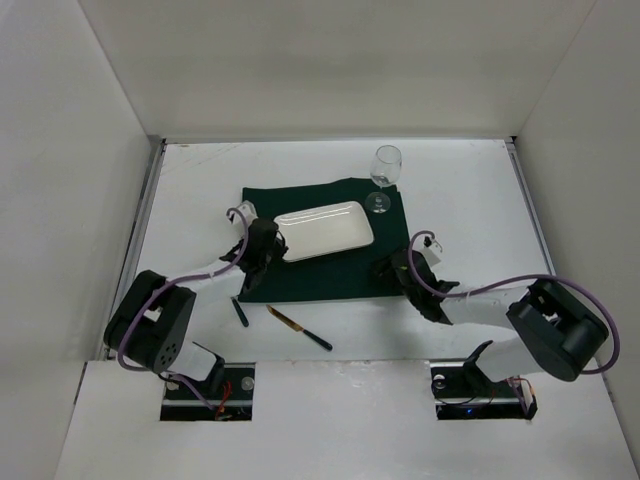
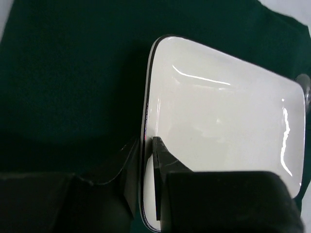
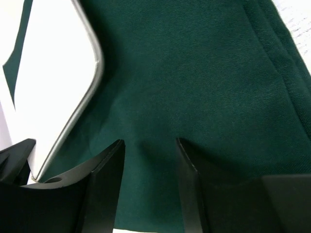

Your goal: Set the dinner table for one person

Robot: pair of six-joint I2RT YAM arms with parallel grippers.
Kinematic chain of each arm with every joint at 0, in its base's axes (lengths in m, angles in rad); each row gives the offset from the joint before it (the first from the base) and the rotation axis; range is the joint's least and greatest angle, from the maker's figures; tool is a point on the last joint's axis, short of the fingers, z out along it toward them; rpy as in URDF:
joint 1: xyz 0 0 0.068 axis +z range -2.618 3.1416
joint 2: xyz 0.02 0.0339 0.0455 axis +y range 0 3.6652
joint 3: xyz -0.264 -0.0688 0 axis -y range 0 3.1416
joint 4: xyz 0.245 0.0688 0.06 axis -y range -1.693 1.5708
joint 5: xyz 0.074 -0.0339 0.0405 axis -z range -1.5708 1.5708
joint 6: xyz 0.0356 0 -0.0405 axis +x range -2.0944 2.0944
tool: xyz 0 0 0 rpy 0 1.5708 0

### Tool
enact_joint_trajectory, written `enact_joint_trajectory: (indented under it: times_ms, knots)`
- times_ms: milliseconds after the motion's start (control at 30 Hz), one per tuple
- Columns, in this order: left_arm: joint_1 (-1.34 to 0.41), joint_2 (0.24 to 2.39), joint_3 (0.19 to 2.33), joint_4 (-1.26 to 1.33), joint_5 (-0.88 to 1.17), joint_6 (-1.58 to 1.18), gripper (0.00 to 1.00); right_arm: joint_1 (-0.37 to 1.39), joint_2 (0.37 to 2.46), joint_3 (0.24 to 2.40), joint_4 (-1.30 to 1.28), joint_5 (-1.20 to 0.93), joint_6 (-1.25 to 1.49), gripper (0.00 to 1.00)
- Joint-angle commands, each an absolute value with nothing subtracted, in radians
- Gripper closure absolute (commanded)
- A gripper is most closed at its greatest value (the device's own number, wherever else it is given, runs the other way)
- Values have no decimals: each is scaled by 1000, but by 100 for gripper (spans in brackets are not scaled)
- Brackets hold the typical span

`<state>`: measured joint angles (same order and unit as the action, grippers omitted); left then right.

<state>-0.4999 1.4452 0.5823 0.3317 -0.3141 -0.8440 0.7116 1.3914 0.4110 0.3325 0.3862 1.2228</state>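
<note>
A white rectangular plate point(image 1: 323, 230) lies on the dark green cloth point(image 1: 300, 275) in the middle of the white dinner table point(image 1: 200, 180). My left gripper point(image 1: 272, 243) is shut on the plate's left rim. In the left wrist view the plate point(image 2: 218, 121) has one finger on its inner face and one outside the rim, with the gripper point(image 2: 148, 160) straddling the edge. My right gripper point(image 1: 393, 268) is open and empty at the cloth's right front corner. In the right wrist view the gripper point(image 3: 149, 145) hovers over the cloth point(image 3: 194, 73), with the plate point(image 3: 53, 73) at the left.
A wine glass point(image 1: 385, 175) stands upright at the cloth's back right corner. A knife point(image 1: 298, 327) with a dark handle lies on the table in front of the cloth. A short dark utensil point(image 1: 241, 312) lies to its left. White walls edge the table.
</note>
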Motion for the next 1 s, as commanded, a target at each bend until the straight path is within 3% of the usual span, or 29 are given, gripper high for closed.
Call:
enact_joint_trajectory:
  times_ms: [0,600,967]
  knots:
    - [-435,1445,621,337,-359,-825,94,694,1420,388,356,364,1259,50]
    - [-340,1486,586,396,-330,-854,93,683,1460,353,368,373,1299,52]
    - [-340,1494,588,419,-327,-845,72,689,1401,353,339,379,1269,49]
